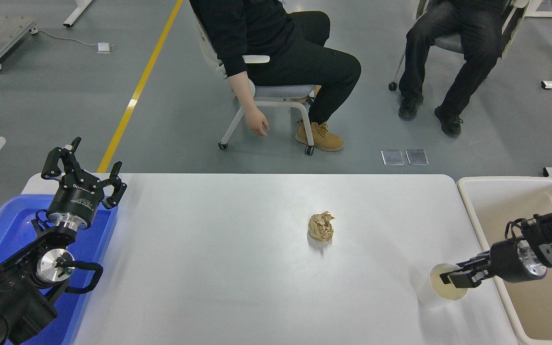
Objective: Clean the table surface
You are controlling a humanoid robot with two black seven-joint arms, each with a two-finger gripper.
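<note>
Near the right edge of the white surface [237, 268], a paper cup [441, 290] is gripped at its rim by the right gripper [455, 279] — fingers clenched on it. Next, a lift into the beige bin [477, 215] seems needed — then the crumpled paper ball [321, 227]. The left gripper [82, 175] is parked, fingers spread.

The tabletop [218, 268] is large, white, smooth and slightly glossy, rectangular with rounded far corners. On it, a crumpled tan paper ball [321, 226] lies right of centre, and a white paper cup [441, 290] stands upright near its right edge.
</note>
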